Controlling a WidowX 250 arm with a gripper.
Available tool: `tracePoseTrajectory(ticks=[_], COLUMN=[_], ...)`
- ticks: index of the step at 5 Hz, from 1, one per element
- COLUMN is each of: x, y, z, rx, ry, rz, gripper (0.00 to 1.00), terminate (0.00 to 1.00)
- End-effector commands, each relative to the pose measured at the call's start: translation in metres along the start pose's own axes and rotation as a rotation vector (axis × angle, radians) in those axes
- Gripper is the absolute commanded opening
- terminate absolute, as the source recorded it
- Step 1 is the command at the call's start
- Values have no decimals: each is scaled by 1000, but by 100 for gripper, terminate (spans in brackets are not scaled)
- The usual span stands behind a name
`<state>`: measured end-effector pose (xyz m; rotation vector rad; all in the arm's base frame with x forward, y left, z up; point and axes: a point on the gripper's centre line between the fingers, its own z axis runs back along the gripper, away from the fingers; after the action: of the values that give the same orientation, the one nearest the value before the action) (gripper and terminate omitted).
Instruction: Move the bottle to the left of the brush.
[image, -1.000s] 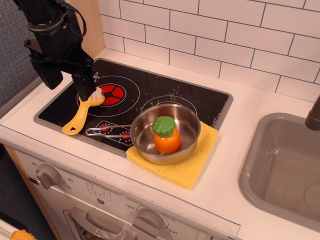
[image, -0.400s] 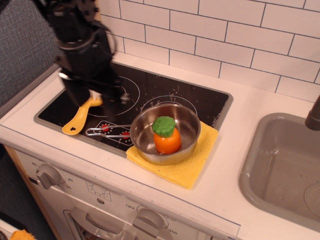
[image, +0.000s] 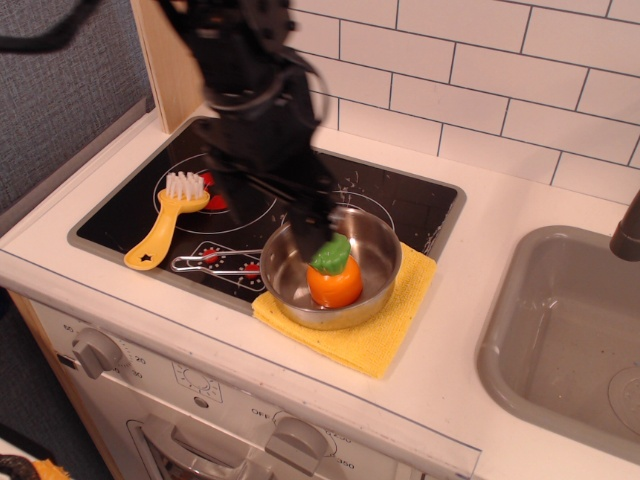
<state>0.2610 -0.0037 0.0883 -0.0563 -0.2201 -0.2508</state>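
Pot (image: 375, 283) rings bottle (image: 334, 277); brush (image: 210, 263) nearby.

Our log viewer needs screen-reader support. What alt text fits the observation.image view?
A black robot gripper reaches into a steel pot toward a small orange bottle with a green cap. The pot sits on a yellow cloth; a yellow dish brush lies on the black stovetop.

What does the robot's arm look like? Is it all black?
Yes, it looks all black. The arm is chunky and boxy, narrowing down to a dark gripper. A thin black cable loops at the top left. It is blurred, so no markings or finer details show.
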Motion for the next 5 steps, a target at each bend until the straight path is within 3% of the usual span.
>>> tracePoseTrajectory(ticks=[1,2,3,4,5], x=[17,14,14,21,30], y=[-4,1,1,1,17], z=[-30,-50,-50,-31,5], rx=[25,35,24,9,3], ry=[42,78,61,11,-80], rz=[0,19,31,31,78], gripper=[100,100,0,0,0], terminate=[0,0,0,0,0])
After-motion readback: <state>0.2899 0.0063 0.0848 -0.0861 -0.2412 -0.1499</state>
